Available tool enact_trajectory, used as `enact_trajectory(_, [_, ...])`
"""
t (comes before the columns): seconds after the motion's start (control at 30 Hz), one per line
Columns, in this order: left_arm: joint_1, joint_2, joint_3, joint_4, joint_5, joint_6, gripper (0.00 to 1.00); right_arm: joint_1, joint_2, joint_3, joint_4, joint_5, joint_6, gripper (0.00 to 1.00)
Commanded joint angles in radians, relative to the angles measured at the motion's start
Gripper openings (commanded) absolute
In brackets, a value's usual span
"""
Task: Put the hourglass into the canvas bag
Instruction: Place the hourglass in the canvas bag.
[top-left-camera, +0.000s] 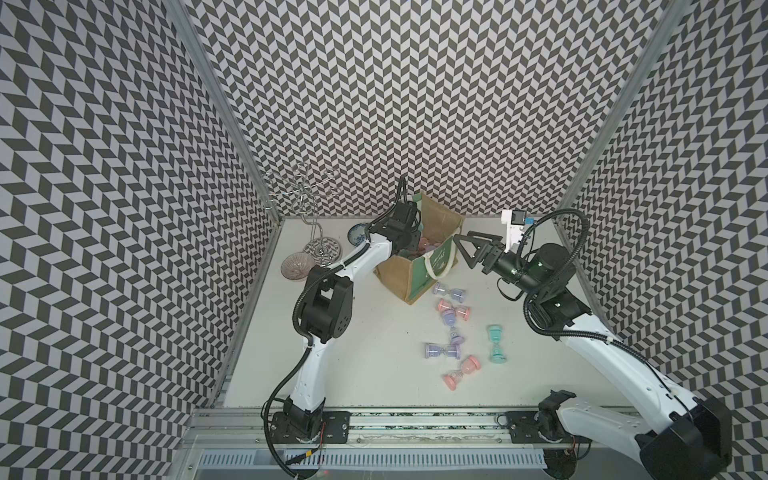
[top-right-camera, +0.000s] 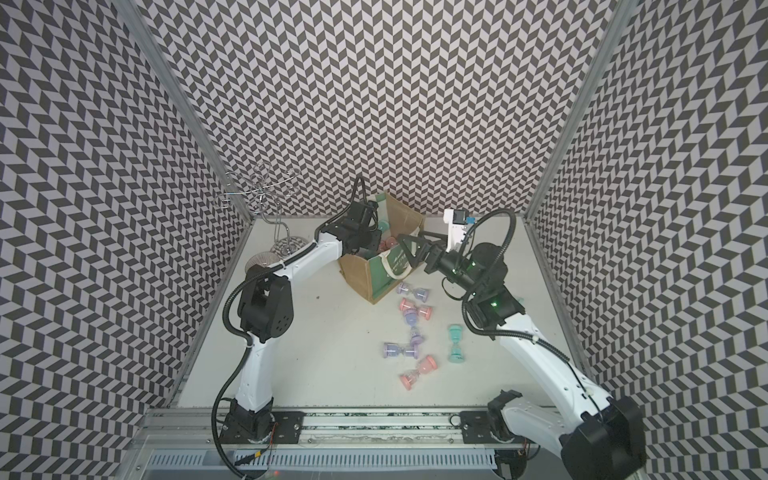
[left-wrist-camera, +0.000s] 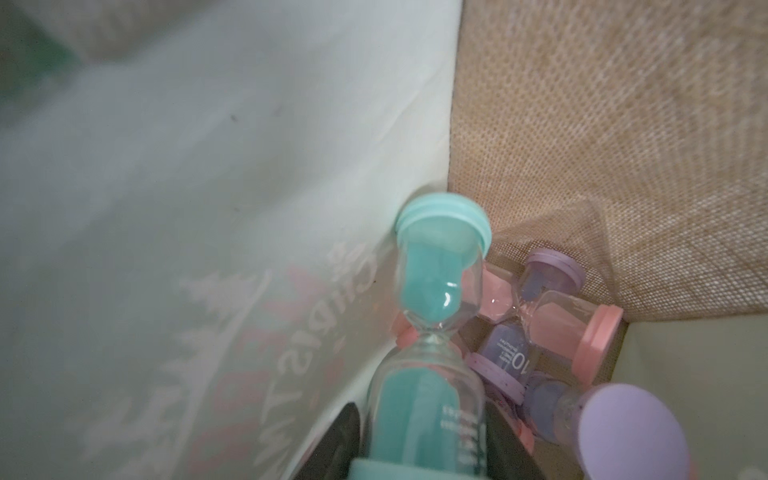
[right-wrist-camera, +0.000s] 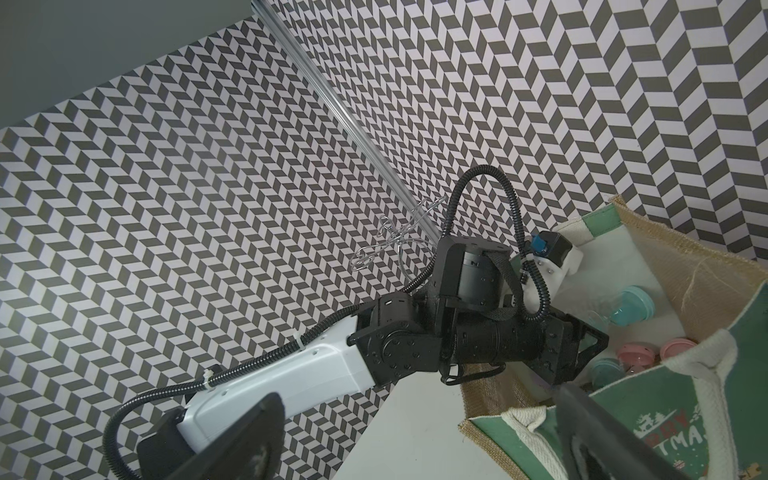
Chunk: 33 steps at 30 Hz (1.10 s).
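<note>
Far middle of the table (top-left-camera: 332, 365): canvas bag (top-left-camera: 399, 274), standing open, tan side toward the near left, green front panel toward the near right.

Deep inside it, the left gripper (left-wrist-camera: 422, 424), with dark fingers (left-wrist-camera: 343, 444) on either side of a teal hourglass (left-wrist-camera: 430, 357). Impossible to tell whether clamped on the glass or already slack. Hourglass inside the bag, leaning with its far cap against the white lining (left-wrist-camera: 249, 166), right beside the jute corner. Past it on the bag floor, a pile of pink hourglasses (left-wrist-camera: 582, 332) and lavender hourglasses (left-wrist-camera: 511, 353).

At the bag's right rim, close by the white rope handle (top-left-camera: 438, 270), the right gripper (top-left-camera: 463, 252), spread wide and empty.

On the near side of the bag, loose on the table, six more hourglasses (top-left-camera: 441, 351): three lavender, two pink, one teal, all lying on their sides, the teal one nearest the right arm (top-left-camera: 590, 332).

Far left corner: wire stand (top-left-camera: 307, 199), glass bowl (top-left-camera: 296, 266), and small plate (top-left-camera: 358, 235) partly hidden behind the left arm (top-left-camera: 324, 307).
</note>
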<state>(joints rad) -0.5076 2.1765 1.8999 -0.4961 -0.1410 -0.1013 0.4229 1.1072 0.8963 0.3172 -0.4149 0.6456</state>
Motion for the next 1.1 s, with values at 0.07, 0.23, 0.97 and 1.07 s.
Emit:
enact_trajectory(0.07, [0.004,-0.028,0.040,-0.017,-0.007,0.008,0.55,-0.006,-0.025,-0.018,0.035,0.016,-0.004,0.99])
enact_trajectory(0.23, [0.001,-0.083,0.041,-0.025,0.001,-0.004,0.56,-0.006,-0.047,-0.023,0.003,0.036,-0.004,0.99])
enact_trajectory(0.97, [-0.130,-0.732,-0.464,0.237,-0.004,-0.150,0.66,-0.005,-0.166,-0.105,-0.144,0.114,0.031,0.99])
enact_trajectory(1.07, [-0.170,-0.834,-0.565,0.259,-0.022,-0.146,0.69,-0.006,-0.183,-0.140,-0.166,0.108,0.036,0.99])
